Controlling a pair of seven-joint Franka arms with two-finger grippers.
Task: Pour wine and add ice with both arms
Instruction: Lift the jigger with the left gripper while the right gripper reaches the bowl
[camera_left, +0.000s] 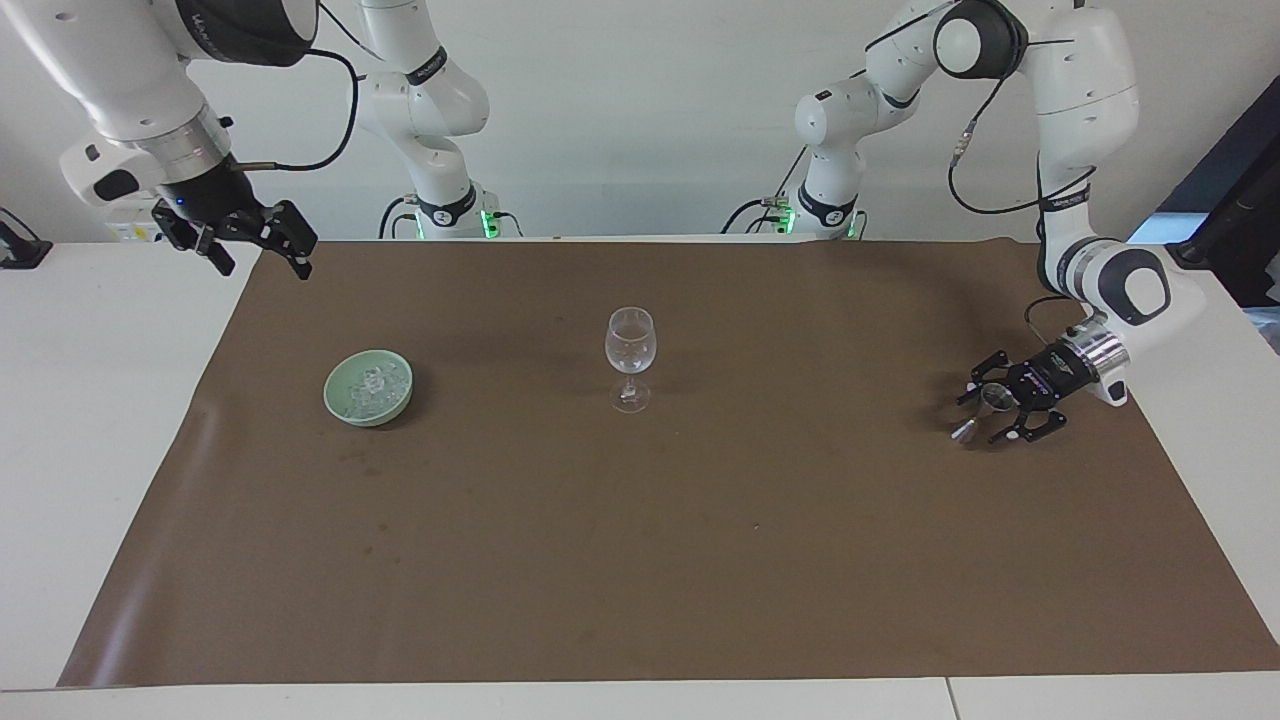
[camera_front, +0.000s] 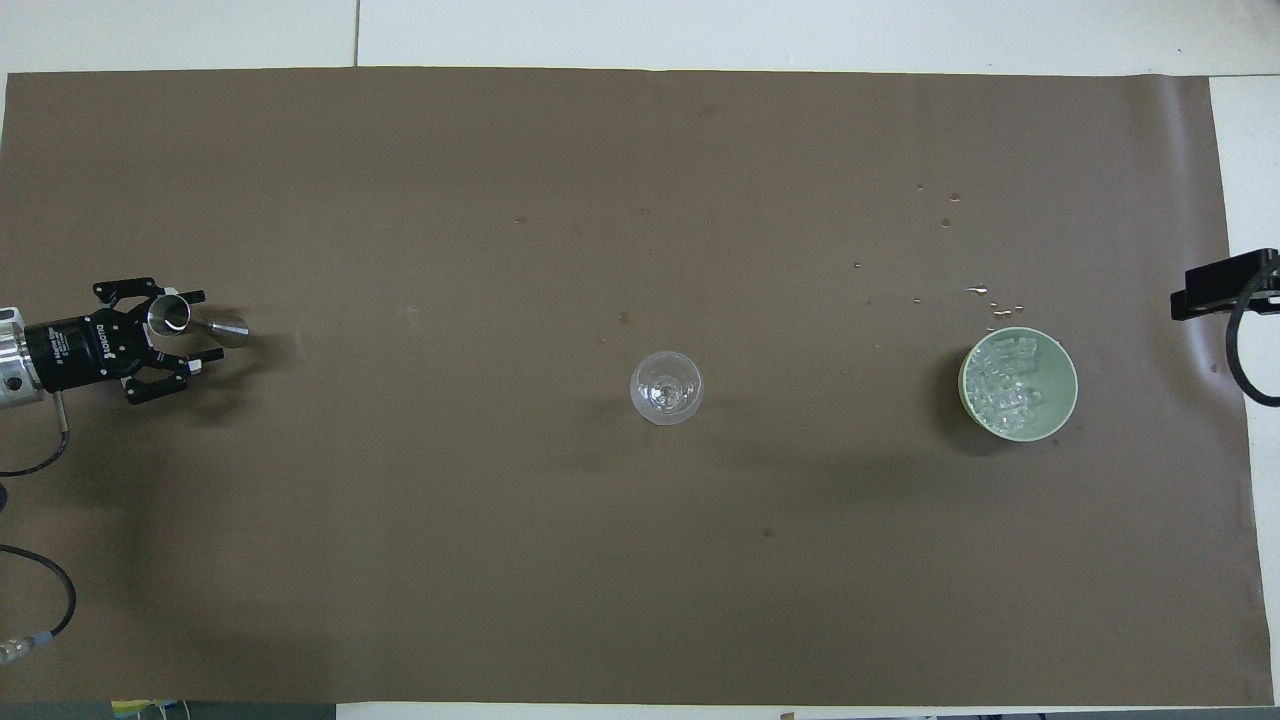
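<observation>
The wine glass (camera_left: 630, 372) stands mid-mat (camera_left: 660, 560). The bowl (camera_left: 369, 387), with ice (camera_left: 372, 381) in it, sits toward the right arm's end. A metal jigger (camera_left: 981, 412) stands toward the left arm's end.

ice (camera_front: 1005, 386): small clear cubes; heaped in pale green bowl (camera_front: 1060, 375); toward right arm's end
</observation>
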